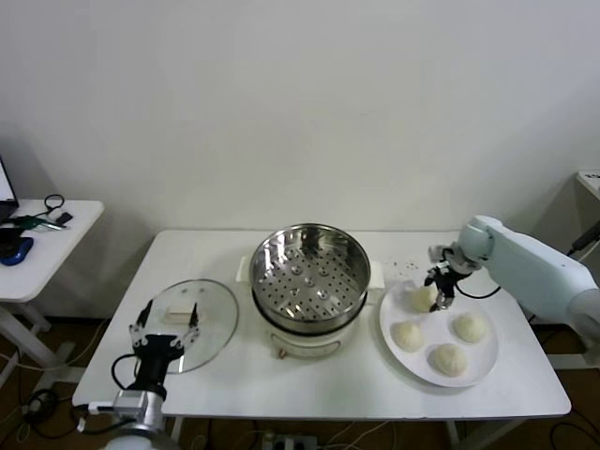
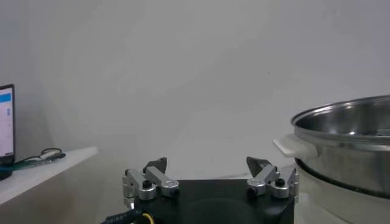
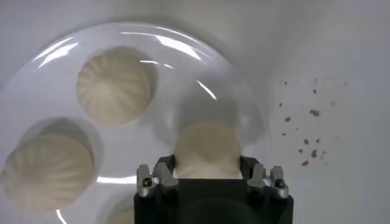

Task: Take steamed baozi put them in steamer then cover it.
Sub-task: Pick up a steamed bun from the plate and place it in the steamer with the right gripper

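Several cream-white baozi lie on a white plate point(image 1: 393, 312) at the table's right. My right gripper point(image 1: 440, 288) is down at the plate's far-left side, shut on one baozi point(image 1: 421, 298). In the right wrist view that baozi point(image 3: 207, 146) fills the space between the fingers of the right gripper point(image 3: 207, 165), with three other buns point(image 3: 114, 85) point(image 3: 49, 170) beside it. The steel steamer point(image 1: 309, 272) stands uncovered at the table's centre with nothing in it. The glass cover point(image 1: 211, 319) lies flat at the left. My left gripper point(image 1: 167, 328) hovers open near it, fingers wide in the left wrist view point(image 2: 207, 165).
A white side table point(image 1: 42, 244) with cables and a blue object stands at the far left. Crumbs point(image 3: 308, 146) dot the tabletop beside the plate. The steamer's rim and white handle point(image 2: 292, 146) are near the left gripper.
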Controlling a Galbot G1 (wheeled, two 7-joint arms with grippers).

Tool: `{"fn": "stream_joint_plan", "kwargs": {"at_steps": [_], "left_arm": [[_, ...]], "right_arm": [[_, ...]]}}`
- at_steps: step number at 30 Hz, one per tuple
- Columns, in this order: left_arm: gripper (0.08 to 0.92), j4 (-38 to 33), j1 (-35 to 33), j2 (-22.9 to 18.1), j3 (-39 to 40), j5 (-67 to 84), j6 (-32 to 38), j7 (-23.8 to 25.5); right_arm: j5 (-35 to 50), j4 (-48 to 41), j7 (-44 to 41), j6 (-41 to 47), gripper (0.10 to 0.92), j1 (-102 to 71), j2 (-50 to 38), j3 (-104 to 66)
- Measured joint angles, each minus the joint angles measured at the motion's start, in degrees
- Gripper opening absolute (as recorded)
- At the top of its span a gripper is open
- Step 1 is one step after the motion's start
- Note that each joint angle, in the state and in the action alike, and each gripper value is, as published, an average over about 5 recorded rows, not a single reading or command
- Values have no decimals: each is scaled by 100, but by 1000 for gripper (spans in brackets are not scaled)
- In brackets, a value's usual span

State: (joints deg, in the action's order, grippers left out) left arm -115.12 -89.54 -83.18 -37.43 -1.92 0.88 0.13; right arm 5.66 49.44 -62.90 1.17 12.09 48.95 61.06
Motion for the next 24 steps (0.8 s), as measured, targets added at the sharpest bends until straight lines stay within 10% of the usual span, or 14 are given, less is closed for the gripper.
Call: {"fn": "stream_joint_plan", "kwargs": {"at_steps": [24], "left_arm": [[823,-51,-152,3,50,3,12,10]], "right_arm": [[-32,1438,-393,-2048,712,2830,902,1674]]}}
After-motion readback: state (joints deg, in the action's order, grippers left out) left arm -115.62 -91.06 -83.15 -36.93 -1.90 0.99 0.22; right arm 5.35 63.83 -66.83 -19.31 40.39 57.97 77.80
